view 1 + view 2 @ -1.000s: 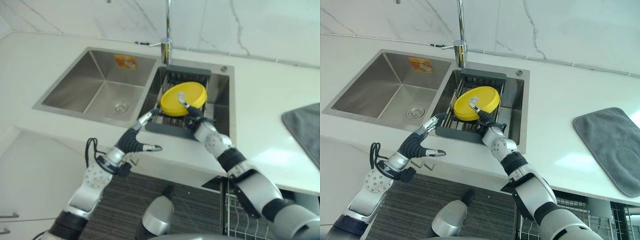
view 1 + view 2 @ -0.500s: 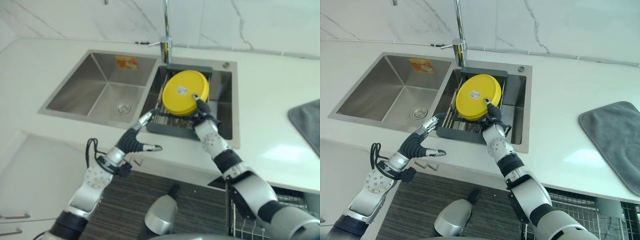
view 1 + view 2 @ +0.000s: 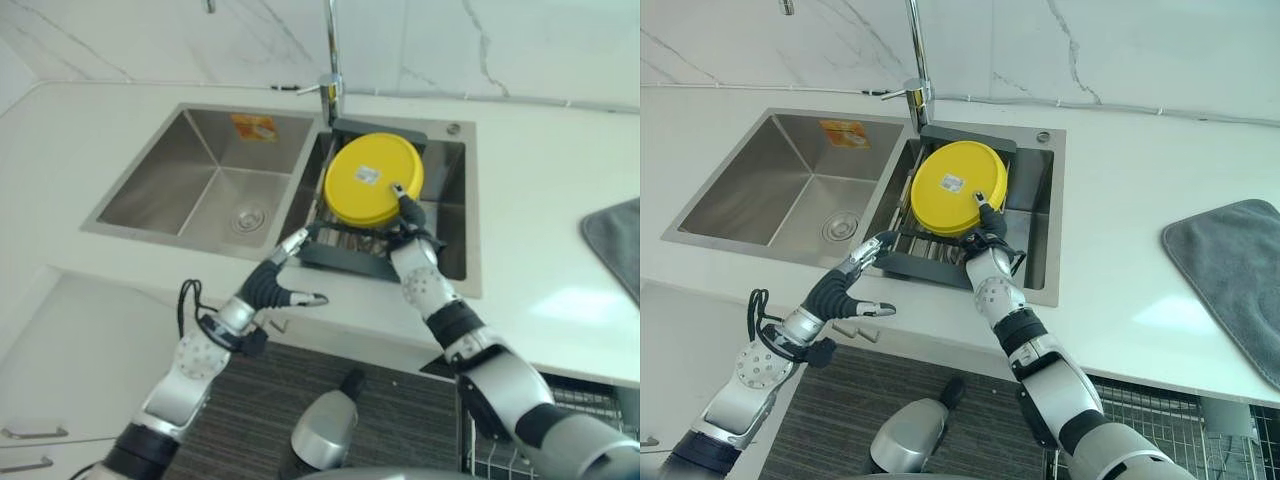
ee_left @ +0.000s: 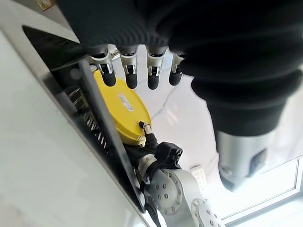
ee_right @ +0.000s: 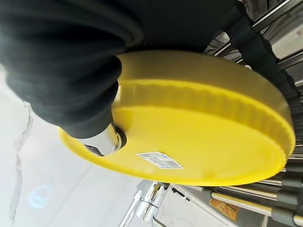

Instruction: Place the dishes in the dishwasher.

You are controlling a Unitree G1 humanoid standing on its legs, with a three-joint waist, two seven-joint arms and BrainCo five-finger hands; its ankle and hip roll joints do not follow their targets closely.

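Yellow plate is up on edge over the dark drying rack in the right sink basin. Its underside, with a small white sticker, faces out toward the front of the counter and upward; the rim leans back toward the faucet. It's round, so no real long axis: the disc stands steeply tilted, lower edge down at the rack wires.

Right hand has it by the lower right rim, thumb pressed on the underside and the rest of the hand behind the plate, clamped on it.

Left hand hovers at the front counter edge just before the rack, fingers straight and spread, thumb out, holding nothing.

Left basin is bare steel with a drain and an orange sticker on the back wall. White countertop, white marble backsplash, grey mat well off to the right.
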